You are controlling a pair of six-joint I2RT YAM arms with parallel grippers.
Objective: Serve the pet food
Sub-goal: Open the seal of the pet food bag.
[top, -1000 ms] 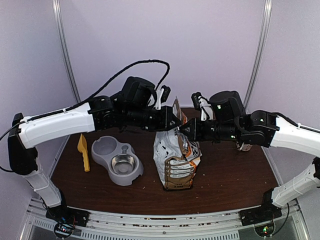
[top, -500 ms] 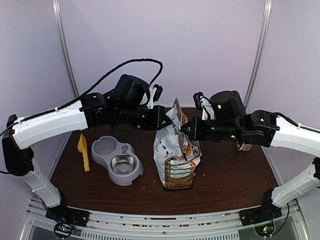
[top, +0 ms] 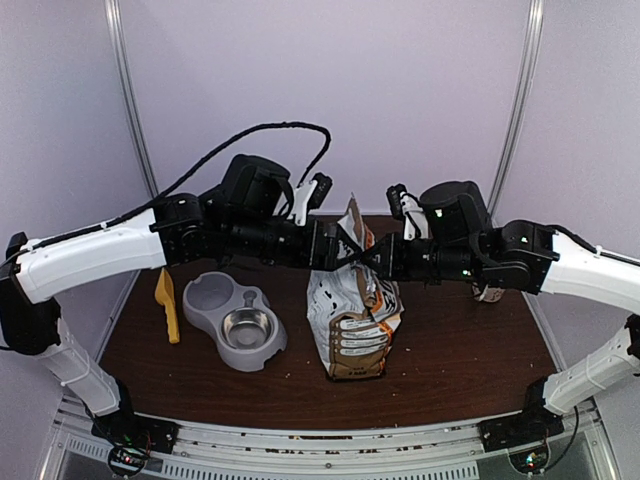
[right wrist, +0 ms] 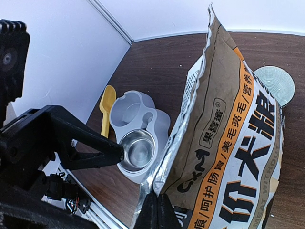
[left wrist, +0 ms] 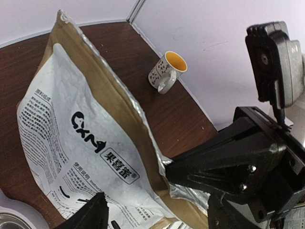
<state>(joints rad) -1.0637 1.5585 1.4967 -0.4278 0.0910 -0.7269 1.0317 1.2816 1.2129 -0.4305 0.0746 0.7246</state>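
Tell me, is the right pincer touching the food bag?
Touching. The right wrist view shows the right pincer shut on the silvery top edge of the bag, which runs straight down between its closed tips.

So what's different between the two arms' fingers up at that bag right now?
The right gripper has its fingers pinched shut on the foil top edge of the bag; the left gripper has its fingers spread wide, gripping nothing. The right gripper faces the bag's orange-lettered side, the left gripper its white fine-print side. Both are raised at the bag's mouth.
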